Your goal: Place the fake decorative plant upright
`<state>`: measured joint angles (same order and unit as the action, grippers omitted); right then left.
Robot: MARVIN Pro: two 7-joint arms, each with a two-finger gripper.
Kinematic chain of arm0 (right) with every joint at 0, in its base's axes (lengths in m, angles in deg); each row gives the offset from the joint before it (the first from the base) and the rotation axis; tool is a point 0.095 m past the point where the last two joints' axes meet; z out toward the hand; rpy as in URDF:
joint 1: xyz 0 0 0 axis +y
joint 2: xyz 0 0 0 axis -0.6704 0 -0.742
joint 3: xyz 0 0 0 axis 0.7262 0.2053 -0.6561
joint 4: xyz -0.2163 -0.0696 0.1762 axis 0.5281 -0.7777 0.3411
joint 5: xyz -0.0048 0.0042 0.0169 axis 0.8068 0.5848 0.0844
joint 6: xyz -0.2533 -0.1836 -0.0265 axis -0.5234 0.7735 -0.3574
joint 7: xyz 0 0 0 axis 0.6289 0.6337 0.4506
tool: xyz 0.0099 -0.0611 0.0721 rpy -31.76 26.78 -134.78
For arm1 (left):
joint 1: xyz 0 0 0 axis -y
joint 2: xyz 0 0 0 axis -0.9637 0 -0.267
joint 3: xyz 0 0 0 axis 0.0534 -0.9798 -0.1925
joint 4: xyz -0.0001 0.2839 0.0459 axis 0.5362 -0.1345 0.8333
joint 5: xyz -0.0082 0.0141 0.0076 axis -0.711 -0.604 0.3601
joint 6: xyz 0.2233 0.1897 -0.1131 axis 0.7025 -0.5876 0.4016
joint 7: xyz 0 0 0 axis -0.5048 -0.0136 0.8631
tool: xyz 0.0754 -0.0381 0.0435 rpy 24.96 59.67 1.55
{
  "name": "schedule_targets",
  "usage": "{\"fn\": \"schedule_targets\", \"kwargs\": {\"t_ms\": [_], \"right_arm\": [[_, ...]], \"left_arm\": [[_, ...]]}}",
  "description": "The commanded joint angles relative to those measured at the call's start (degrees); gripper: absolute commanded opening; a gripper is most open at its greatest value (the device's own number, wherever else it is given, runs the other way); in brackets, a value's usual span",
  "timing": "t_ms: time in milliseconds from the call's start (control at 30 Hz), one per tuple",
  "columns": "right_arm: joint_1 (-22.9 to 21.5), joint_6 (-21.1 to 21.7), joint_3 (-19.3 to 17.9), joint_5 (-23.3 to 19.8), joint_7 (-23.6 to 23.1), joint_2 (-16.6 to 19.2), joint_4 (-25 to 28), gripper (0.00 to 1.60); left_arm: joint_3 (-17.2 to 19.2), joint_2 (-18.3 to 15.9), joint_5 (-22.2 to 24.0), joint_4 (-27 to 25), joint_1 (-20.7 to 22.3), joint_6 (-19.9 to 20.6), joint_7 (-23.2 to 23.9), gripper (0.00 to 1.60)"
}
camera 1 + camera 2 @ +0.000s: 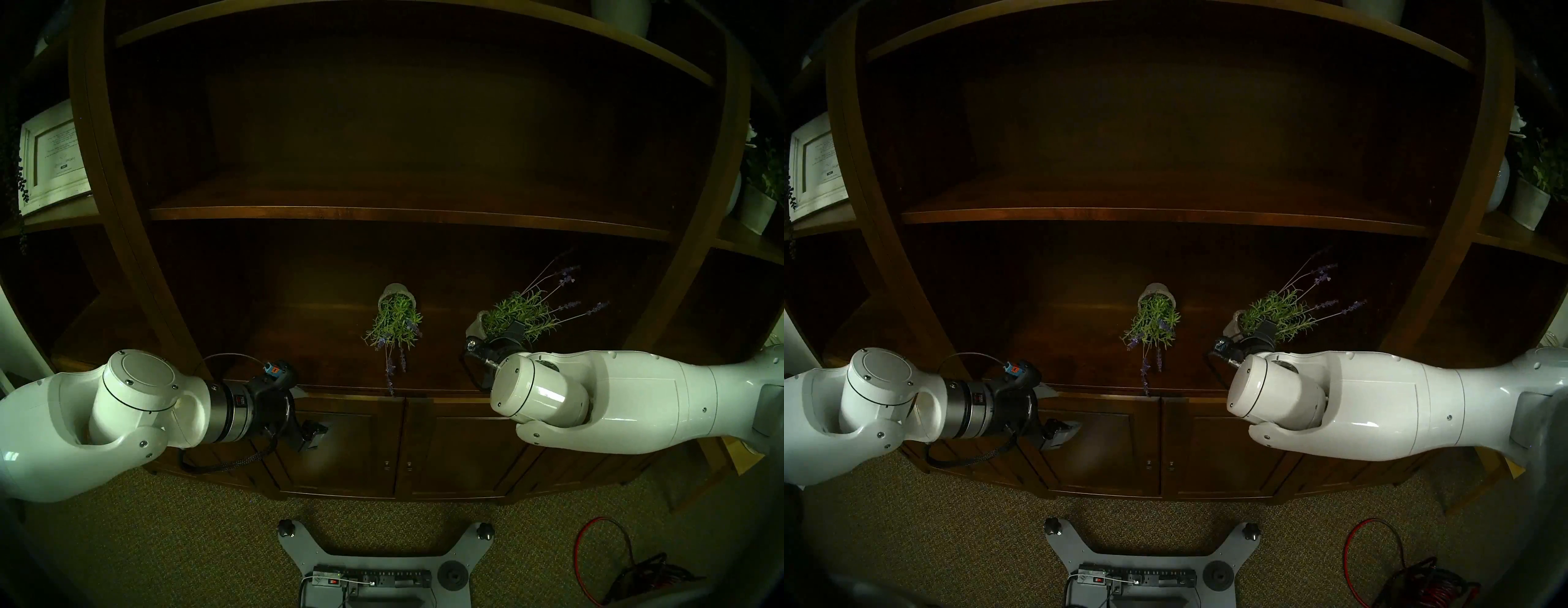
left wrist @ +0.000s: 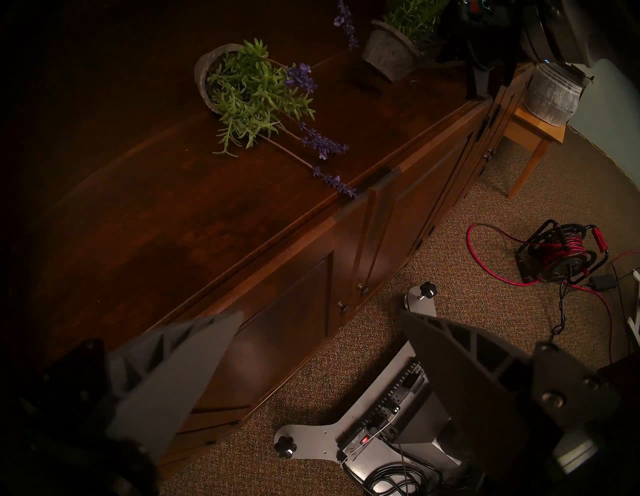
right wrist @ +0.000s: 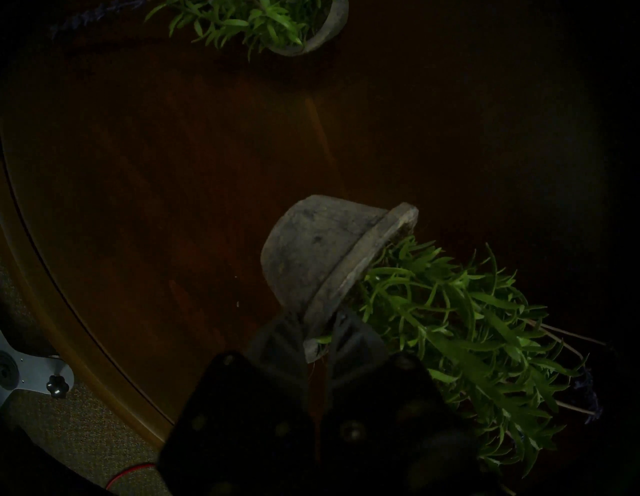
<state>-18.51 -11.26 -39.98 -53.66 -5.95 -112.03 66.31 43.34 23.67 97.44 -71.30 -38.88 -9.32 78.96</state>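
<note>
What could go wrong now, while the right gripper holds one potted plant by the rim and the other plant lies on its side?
1. The right gripper pinches only the thin rim of the held plant, which is tilted; the pot might slip or swing.
2. The lying plant has a flower stem reaching the cabinet front edge; a bump may roll it off.
3. The open left gripper waits apart, giving no support.

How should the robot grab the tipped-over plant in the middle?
Grip the fallen plant's pot by its rim, coming from the front with the free left gripper. The pot lies on its side, mouth toward the robot; leaves and stems are too floppy.
</note>
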Motion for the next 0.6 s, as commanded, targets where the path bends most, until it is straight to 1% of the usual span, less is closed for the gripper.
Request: {"fn": "schedule_targets", "kwargs": {"t_ms": [0,167,267,400,433,467,567], "right_arm": [[-6.14,-0.08,0.91,4.17,3.18,1.84,0.24,0.0],[-7.59,-0.08,3.01,5.55,2.45,2.4,-0.02,0.0],[-9.39,-0.08,5.39,6.87,1.72,2.84,-0.03,0.0],[-10.4,-0.08,6.66,7.78,1.37,3.08,-0.06,0.0],[-11.54,-0.08,7.86,7.86,1.06,3.1,-0.02,0.0],[-10.86,-0.08,7.36,8.34,1.16,3.18,-0.09,0.0],[-13.09,-0.08,10.02,9.1,0.49,3.25,0.25,0.0]], "left_arm": [[0.83,-0.02,-0.04,-0.36,0.84,-0.31,-0.07,1.6],[0.83,-0.02,-0.04,-0.35,0.84,-0.31,-0.07,1.6],[0.82,-0.02,-0.04,-0.35,0.84,-0.31,-0.07,1.6],[0.81,-0.02,-0.04,-0.35,0.84,-0.3,-0.07,1.6],[0.81,-0.02,-0.05,-0.35,0.84,-0.3,-0.07,1.6],[0.81,-0.02,-0.05,-0.35,0.83,-0.3,-0.07,1.6],[0.81,-0.02,-0.05,-0.35,0.84,-0.3,-0.07,1.6]]}}
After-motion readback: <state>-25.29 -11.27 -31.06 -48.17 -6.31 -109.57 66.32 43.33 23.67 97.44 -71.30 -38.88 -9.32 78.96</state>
